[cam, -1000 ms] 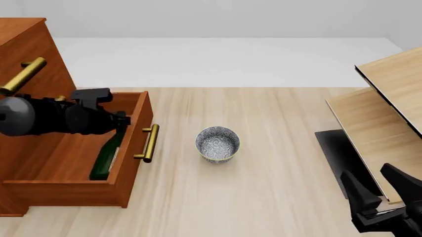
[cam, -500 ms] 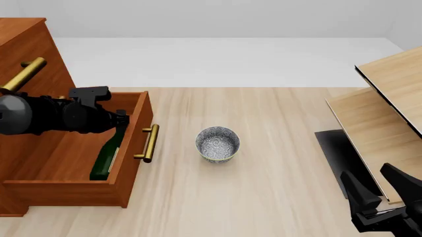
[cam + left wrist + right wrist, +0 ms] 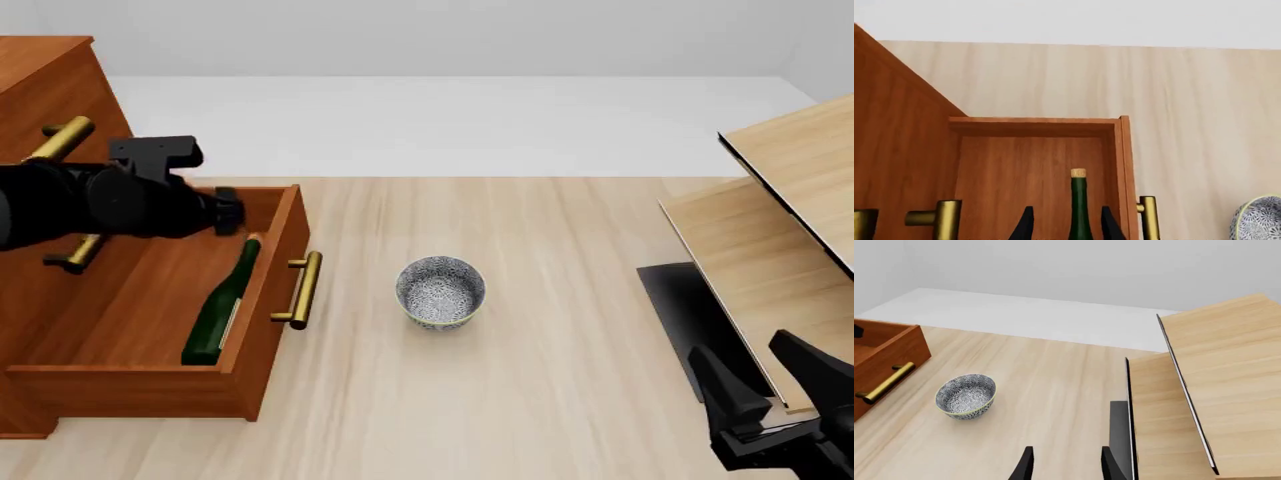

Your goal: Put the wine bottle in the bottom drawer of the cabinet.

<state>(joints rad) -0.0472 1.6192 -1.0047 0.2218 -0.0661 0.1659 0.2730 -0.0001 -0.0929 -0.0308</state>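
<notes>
wine bottle (image 3: 223, 308) flat in bottom drawer (image 3: 147, 385) | left claw (image 3: 1064, 225) wide – empty | glass – rigid, slick, grip mid-body

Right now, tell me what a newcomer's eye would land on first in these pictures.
The dark green wine bottle lies on its side inside the open bottom drawer of the reddish-brown cabinet at the left of the table. Just above it hangs the black left tool, open and clear of the bottle. Mid-table, to the right of the drawer, stands a speckled grey bowl.
</notes>
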